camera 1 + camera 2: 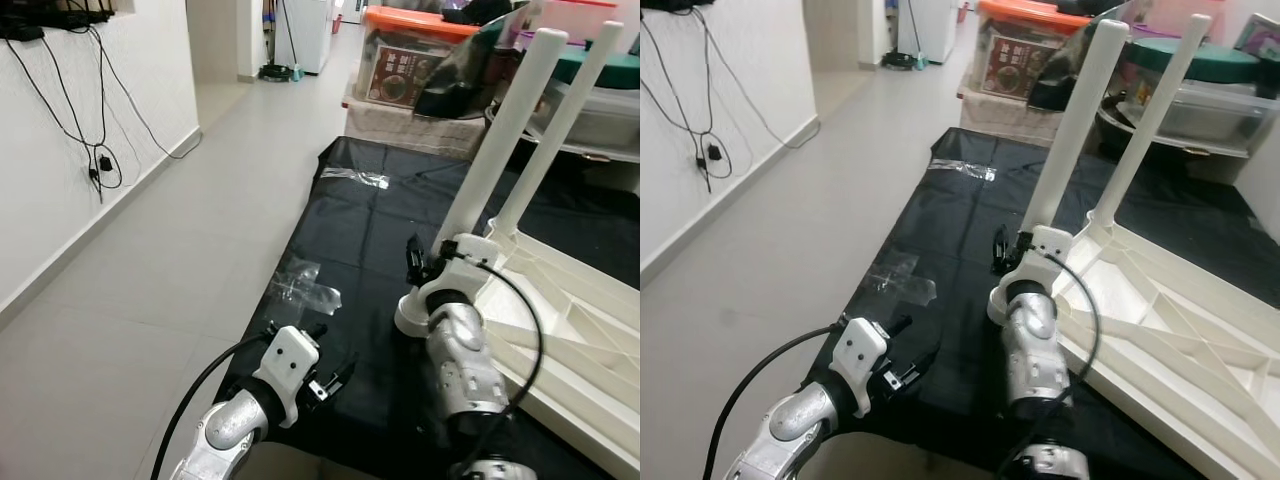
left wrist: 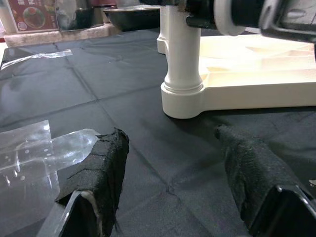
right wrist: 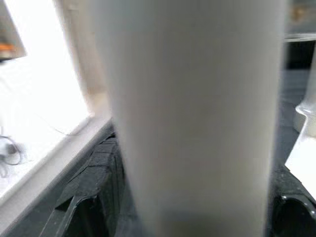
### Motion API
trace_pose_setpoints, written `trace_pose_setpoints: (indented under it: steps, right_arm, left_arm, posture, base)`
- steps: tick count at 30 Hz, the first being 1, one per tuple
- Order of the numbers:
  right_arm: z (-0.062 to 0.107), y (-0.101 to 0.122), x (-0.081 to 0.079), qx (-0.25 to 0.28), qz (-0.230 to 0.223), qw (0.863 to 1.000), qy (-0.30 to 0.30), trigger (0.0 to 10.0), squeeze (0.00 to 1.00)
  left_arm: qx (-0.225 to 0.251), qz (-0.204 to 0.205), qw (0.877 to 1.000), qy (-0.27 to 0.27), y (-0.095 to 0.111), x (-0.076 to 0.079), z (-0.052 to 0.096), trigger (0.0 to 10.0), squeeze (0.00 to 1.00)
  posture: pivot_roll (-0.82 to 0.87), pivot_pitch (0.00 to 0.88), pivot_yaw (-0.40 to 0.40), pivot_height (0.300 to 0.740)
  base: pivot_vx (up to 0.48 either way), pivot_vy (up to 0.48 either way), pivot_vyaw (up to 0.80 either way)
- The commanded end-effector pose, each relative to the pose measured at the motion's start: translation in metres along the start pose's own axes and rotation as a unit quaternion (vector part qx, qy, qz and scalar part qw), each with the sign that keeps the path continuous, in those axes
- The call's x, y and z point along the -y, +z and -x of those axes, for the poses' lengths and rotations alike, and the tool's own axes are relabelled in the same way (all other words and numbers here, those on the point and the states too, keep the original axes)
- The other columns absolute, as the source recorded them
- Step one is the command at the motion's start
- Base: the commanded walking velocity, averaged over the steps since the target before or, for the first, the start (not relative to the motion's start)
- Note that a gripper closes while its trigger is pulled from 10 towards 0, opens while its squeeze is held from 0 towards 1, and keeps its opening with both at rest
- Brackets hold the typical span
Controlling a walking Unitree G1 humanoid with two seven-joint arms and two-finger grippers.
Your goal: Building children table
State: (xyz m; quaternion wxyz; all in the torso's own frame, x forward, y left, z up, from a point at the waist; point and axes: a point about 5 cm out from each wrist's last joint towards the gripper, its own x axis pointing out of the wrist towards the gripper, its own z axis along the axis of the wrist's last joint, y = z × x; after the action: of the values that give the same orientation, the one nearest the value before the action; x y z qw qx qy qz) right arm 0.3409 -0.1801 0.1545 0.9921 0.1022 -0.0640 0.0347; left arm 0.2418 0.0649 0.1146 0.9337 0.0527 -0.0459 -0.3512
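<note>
A black sheet covers the work table, with clear plastic wrap lying near its left edge. Behind it stands an orange-lidded bin. Cables hang down the white wall.

The table leg and the upturned tabletop look like smooth white plastic with a soft shine. The black sheet under them is matt cloth with creases. The clear film on it is glossy plastic. The fingers have rough black fabric covering.
</note>
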Motion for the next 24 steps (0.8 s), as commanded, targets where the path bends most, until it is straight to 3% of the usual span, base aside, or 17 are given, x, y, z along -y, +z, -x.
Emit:
trace_pose_setpoints:
  steps: [1, 2, 3, 5, 6, 8, 9, 10, 12, 13, 14, 16, 19, 20, 23, 24]
  right_arm:
    - [-0.002, 0.002, 0.000, -0.020, -0.009, 0.996, 0.087, 10.0, 0.00]
    - [-0.002, 0.002, 0.000, -0.020, -0.009, 0.996, 0.087, 10.0, 0.00]
    - [0.000, 0.003, 0.004, -0.045, -0.005, 0.989, 0.139, 10.0, 0.00]
    - [0.003, 0.007, 0.005, -0.095, 0.014, 0.962, 0.254, 10.0, 0.00]
    - [0.003, 0.007, 0.005, -0.095, 0.014, 0.962, 0.254, 10.0, 0.00]
    - [0.005, 0.011, -0.003, -0.134, 0.017, 0.921, 0.365, 10.0, 0.00]
    - [0.005, 0.011, -0.003, -0.134, 0.017, 0.921, 0.365, 10.0, 0.00]
    - [0.005, 0.013, -0.009, -0.145, 0.019, 0.897, 0.417, 10.0, 0.00]
    - [0.005, 0.013, -0.009, -0.145, 0.019, 0.897, 0.417, 10.0, 0.00]
    - [0.002, 0.015, -0.015, -0.158, 0.022, 0.874, 0.459, 10.0, 0.00]
    - [0.002, 0.015, -0.015, -0.158, 0.022, 0.874, 0.459, 10.0, 0.00]
    - [-0.005, 0.013, -0.024, -0.178, 0.041, 0.842, 0.508, 10.0, 0.00]
    - [-0.007, 0.013, -0.025, -0.188, 0.044, 0.829, 0.524, 10.0, 0.00]
    - [-0.009, 0.012, -0.028, -0.193, 0.055, 0.824, 0.529, 0.0, 0.00]
    - [-0.011, 0.010, -0.030, -0.190, 0.065, 0.828, 0.523, 0.0, 0.00]
    - [-0.013, 0.009, -0.031, -0.175, 0.073, 0.845, 0.500, 0.0, 0.00]
  left_arm:
    - [-0.005, 0.004, 1.000, -0.004, -0.003, 0.001, -0.001, 10.0, 0.00]
    - [-0.005, 0.004, 1.000, -0.004, -0.003, 0.001, -0.001, 10.0, 0.00]
    - [-0.004, 0.004, 1.000, -0.004, -0.004, 0.001, -0.001, 10.0, 0.00]
    - [-0.004, 0.004, 1.000, -0.006, -0.004, 0.002, -0.002, 10.0, 0.00]
    - [-0.004, 0.004, 1.000, -0.006, -0.004, 0.002, -0.002, 10.0, 0.00]
    - [-0.003, 0.003, 1.000, -0.007, -0.003, 0.003, -0.003, 10.0, 0.00]
    - [-0.003, 0.003, 1.000, -0.007, -0.003, 0.003, -0.003, 10.0, 0.00]
    - [-0.003, 0.002, 1.000, -0.007, -0.003, 0.003, -0.004, 10.0, 0.00]
    - [-0.003, 0.002, 1.000, -0.007, -0.003, 0.003, -0.004, 10.0, 0.00]
    - [-0.002, 0.001, 1.000, -0.006, -0.003, 0.003, -0.003, 10.0, 0.00]
    - [-0.002, 0.001, 1.000, -0.006, -0.003, 0.003, -0.003, 10.0, 0.00]
    - [-0.002, -0.001, 1.000, -0.004, -0.003, 0.004, -0.003, 10.0, 0.00]
    - [-0.001, -0.001, 1.000, -0.004, -0.003, 0.004, -0.003, 10.0, 0.00]
    - [-0.001, -0.001, 1.000, -0.004, -0.003, 0.004, -0.002, 10.0, 0.00]
    - [-0.002, -0.001, 1.000, -0.004, -0.002, 0.004, -0.002, 10.0, 0.00]
    - [-0.002, 0.000, 1.000, -0.004, -0.003, 0.004, -0.001, 10.0, 0.00]
  posture:
    - [0.15, 0.000, -0.124, 0.740]
    - [0.15, 0.000, -0.124, 0.740]
    - [0.15, 0.000, -0.119, 0.740]
    - [0.15, 0.000, -0.119, 0.740]
    - [0.15, 0.000, -0.119, 0.740]
    - [0.16, 0.000, -0.131, 0.740]
    - [0.16, 0.000, -0.131, 0.740]
    - [0.17, 0.000, -0.137, 0.740]
    - [0.17, 0.000, -0.137, 0.740]
    - [0.18, 0.000, -0.144, 0.740]
    - [0.18, 0.000, -0.144, 0.740]
    - [0.19, 0.000, -0.148, 0.740]
    - [0.19, 0.000, -0.148, 0.740]
    - [0.19, 0.000, -0.152, 0.740]
    - [0.19, 0.000, -0.152, 0.740]
    - [0.19, 0.000, -0.152, 0.740]
  base:
    - [0.000, 0.000, 0.00]
    - [0.000, 0.000, 0.00]
    - [0.000, 0.000, 0.00]
    - [0.000, 0.000, 0.00]
    - [0.000, 0.000, 0.00]
    - [0.000, 0.000, 0.00]
    - [0.000, 0.000, 0.00]
    - [0.000, 0.000, 0.00]
    - [0.000, 0.000, 0.00]
    - [0.000, 0.000, 0.00]
    - [0.000, 0.000, 0.00]
    - [0.000, 0.000, 0.00]
    - [0.000, 0.000, 0.00]
    - [0.000, 0.000, 0.00]
    - [0.000, 0.000, 0.00]
    - [0.000, 0.000, 0.00]
